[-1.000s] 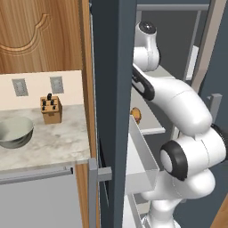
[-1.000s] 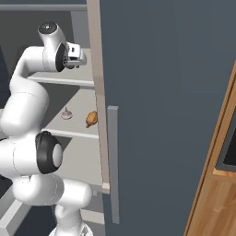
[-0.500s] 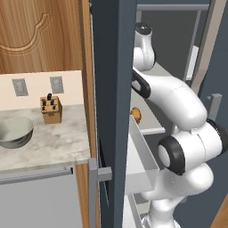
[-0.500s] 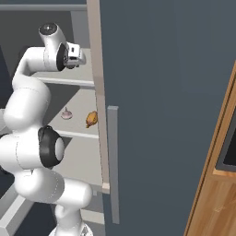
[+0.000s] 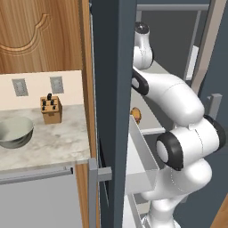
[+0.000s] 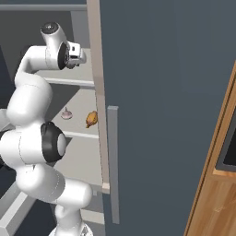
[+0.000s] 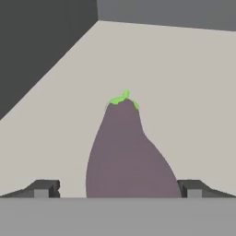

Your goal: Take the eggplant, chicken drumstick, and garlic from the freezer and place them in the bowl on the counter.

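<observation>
Hand view puts our gripper wide open astride the eggplant on a freezer shelf — its base cut off. Garlic and drumstick lie lower; the door hides our fingertips.

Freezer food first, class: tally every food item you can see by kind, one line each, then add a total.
Dark purple eggplant with green cap: 1
Orange-brown knobbly chicken drumstick: 1
Pale pinkish garlic bulb: 1
Total: 3

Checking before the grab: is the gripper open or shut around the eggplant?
Open: fingertips stand apart either side of the eggplant.
</observation>
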Robot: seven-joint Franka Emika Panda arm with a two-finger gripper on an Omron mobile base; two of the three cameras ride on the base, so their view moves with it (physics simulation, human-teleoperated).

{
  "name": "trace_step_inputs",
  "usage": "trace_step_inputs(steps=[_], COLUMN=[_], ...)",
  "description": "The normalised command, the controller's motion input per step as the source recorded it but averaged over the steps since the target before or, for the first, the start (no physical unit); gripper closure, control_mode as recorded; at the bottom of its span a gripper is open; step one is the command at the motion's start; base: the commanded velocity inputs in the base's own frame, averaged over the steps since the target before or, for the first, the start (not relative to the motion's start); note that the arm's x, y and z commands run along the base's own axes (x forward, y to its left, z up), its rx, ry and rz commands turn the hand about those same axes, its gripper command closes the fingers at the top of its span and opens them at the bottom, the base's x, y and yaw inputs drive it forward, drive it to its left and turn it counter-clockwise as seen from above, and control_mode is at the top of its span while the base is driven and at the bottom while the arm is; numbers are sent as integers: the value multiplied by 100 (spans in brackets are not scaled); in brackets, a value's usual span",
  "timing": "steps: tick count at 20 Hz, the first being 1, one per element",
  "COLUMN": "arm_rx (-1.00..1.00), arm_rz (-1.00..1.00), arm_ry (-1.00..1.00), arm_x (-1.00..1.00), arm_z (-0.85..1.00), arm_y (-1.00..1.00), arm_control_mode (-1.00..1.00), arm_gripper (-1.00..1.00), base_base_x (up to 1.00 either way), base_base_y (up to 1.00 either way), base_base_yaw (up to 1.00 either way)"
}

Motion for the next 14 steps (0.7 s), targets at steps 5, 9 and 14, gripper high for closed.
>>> trace_step_inputs(steps=[5, 9, 14], arm_rx=[0, 0, 0], arm_rz=[2, 3, 2], arm_ry=[0, 0, 0], arm_x=[0, 0, 0], arm_z=[-10, -14, -4], arm_y=[0, 0, 0], arm_control_mode=[-100, -100, -100], arm_gripper=[-100, 100, 100], base_base_x=[0, 0, 0], base_base_y=[0, 0, 0], base_base_yaw=[0, 0, 0])
